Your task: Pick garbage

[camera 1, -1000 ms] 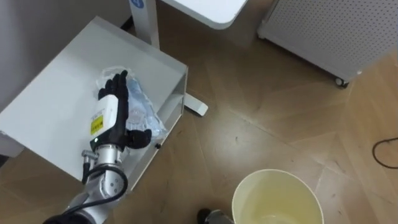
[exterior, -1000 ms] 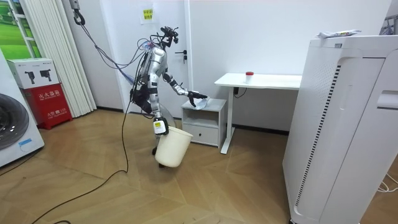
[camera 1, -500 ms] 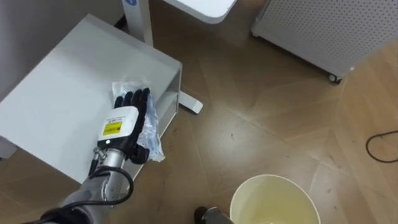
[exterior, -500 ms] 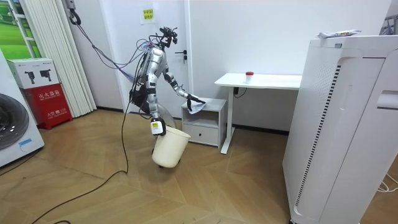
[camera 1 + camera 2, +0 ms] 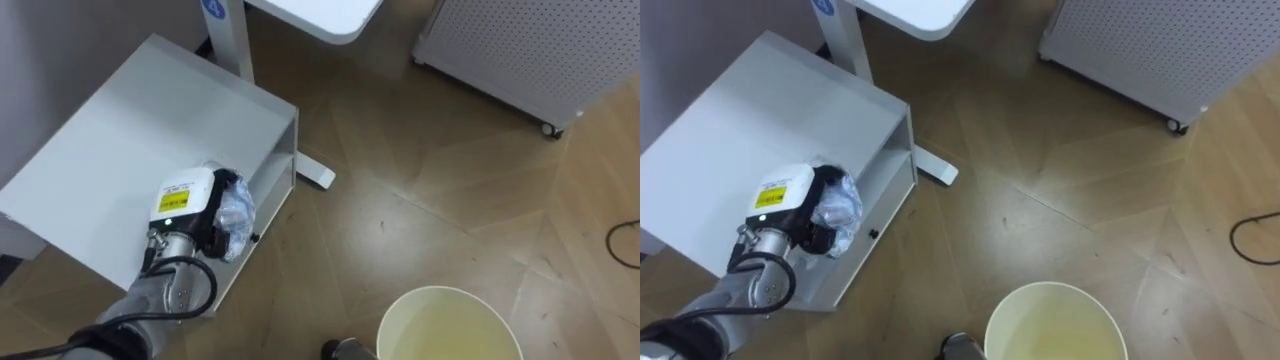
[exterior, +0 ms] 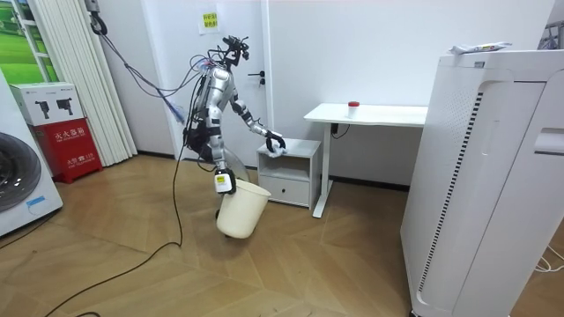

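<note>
A washing machine (image 6: pixel 18 189), a white desk (image 6: pixel 379 113) and a small white cabinet (image 6: pixel 295 172) are standing on wood flooring (image 6: pixel 308 273), suggesting a home room.

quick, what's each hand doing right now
Left hand: closing on the crumpled clear plastic bag.
Right hand: gripping the cream plastic bucket's rim.

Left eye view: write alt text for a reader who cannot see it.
The robot's left hand is curled round a crumpled clear plastic bag at the front edge of a white square cabinet top. A round cream waste bin is held tilted over the wooden floor at the lower right.
</note>
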Motion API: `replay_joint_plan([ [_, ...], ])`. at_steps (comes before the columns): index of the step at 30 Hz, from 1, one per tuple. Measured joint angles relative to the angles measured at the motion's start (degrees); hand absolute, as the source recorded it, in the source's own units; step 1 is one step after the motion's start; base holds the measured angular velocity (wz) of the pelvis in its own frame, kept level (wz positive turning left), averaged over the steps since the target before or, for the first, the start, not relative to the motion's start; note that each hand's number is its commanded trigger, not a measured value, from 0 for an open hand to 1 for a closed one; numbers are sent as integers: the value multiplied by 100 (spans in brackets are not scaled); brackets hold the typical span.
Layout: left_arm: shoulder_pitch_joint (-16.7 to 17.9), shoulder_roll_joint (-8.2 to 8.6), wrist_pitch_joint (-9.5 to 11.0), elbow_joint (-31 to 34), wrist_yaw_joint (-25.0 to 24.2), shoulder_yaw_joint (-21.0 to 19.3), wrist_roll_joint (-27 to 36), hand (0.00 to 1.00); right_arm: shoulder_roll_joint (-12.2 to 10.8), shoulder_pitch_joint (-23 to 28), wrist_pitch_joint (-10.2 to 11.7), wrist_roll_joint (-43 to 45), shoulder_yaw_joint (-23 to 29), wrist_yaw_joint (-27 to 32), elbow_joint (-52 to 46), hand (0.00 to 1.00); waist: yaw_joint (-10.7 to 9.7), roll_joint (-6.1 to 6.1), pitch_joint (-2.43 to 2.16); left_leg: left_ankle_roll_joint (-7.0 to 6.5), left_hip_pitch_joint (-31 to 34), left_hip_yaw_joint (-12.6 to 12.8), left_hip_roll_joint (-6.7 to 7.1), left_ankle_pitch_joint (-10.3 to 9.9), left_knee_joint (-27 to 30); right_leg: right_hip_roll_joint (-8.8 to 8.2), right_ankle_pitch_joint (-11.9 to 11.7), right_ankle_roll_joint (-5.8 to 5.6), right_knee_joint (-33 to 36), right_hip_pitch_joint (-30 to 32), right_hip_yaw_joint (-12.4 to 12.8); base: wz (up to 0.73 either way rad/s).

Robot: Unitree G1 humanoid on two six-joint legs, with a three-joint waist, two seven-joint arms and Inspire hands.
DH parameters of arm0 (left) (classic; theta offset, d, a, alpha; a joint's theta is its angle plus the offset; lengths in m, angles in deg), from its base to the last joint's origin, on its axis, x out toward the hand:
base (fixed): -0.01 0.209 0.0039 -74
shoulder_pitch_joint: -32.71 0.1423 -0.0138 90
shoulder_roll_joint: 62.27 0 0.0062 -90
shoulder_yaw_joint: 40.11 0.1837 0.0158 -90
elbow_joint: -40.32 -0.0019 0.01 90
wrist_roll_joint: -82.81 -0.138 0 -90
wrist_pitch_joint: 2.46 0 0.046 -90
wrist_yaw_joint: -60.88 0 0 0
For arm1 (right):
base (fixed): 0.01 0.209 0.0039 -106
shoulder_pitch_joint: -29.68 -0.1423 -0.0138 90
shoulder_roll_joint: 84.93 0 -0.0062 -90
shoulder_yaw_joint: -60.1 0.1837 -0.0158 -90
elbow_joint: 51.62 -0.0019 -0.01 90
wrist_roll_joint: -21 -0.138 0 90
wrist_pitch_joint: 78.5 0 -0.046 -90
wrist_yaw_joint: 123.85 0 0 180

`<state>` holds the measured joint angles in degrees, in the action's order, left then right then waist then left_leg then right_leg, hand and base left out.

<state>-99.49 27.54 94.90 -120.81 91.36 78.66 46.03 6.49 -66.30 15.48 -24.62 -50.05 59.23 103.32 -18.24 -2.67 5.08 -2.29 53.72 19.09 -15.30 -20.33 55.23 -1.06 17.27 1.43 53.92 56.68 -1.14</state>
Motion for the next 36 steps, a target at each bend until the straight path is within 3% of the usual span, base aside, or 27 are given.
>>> replay_joint_plan([
  [9,122,8,126,3,-31,-9,211,100,19,25,52,-8,-102,94,-61,100,50,8,-2,30,-34,-28,-1,64,-80,-35,-45,62,-72,-51,-71,1],
  [13,209,32,265,6,-126,-46,852,100,7,28,291,-34,-106,197,-62,100,126,8,-2,31,-117,-19,2,67,-156,-52,-50,64,-180,-154,-90,0],
  [17,370,42,518,391,-203,-189,1575,100,-49,-57,486,-34,-107,392,-84,100,406,-1,-5,37,-193,-21,5,126,-356,4,-175,32,-477,-279,-83,-4],
  [19,569,110,672,512,-262,-184,2053,100,-76,-98,510,-30,-108,450,-75,100,471,-2,-6,44,-329,-24,47,148,-488,-16,-192,26,-618,-443,-103,6],
  [20,732,153,696,654,-355,-185,2296,100,-106,-160,594,-35,-107,468,-72,100,478,0,-10,36,-429,-17,124,190,-616,-86,-192,24,-690,-538,-130,17],
  [22,964,298,697,926,-484,-184,2508,100,-144,-216,721,-10,-107,580,-71,100,644,-6,-18,30,-522,5,128,207,-712,-92,-209,4,-818,-642,-150,8],
  [24,1289,580,745,1197,-710,-135,2906,100,-189,-310,830,-10,-115,683,-88,100,813,12,-33,35,-636,-6,216,221,-825,-182,-208,-4,-855,-746,-221,11],
  [25,1367,630,745,1242,-778,-103,3020,100,-210,-350,863,-10,-117,688,-98,100,836,19,-40,33,-657,-3,234,226,-846,-195,-205,-8,-863,-762,-221,10],
  [27,1604,863,747,1413,-1080,6,3258,100,-275,-405,994,113,-124,742,-315,100,926,84,-105,22,-675,-7,313,283,-917,-253,-201,-17,-918,-774,-232,10],
  [28,1670,903,753,1469,-1151,74,3315,100,-310,-405,1029,129,-135,744,-390,100,934,110,-128,18,-676,-7,328,299,-948,-268,-203,-21,-939,-780,-246,16],
  [31,1887,1025,765,1507,-1513,468,3608,100,-466,-516,1013,193,-521,694,-573,100,930,288,-263,35,-759,-48,372,368,-1071,-286,-212,-19,-1063,-906,-295,10],
  [33,2101,1136,765,1673,-1819,653,3623,100,-739,-631,994,462,-679,581,-600,100,948,307,-282,29,-887,-114,401,412,-1198,-289,-262,-39,-1240,-1098,-355,13],
  [36,2299,1262,769,1854,-2192,780,3622,100,-931,-646,966,917,-698,334,-690,100,1089,305,-282,-9,-1020,-83,503,449,-1395,-332,-290,-80,-1323,-1196,-353,5],
])
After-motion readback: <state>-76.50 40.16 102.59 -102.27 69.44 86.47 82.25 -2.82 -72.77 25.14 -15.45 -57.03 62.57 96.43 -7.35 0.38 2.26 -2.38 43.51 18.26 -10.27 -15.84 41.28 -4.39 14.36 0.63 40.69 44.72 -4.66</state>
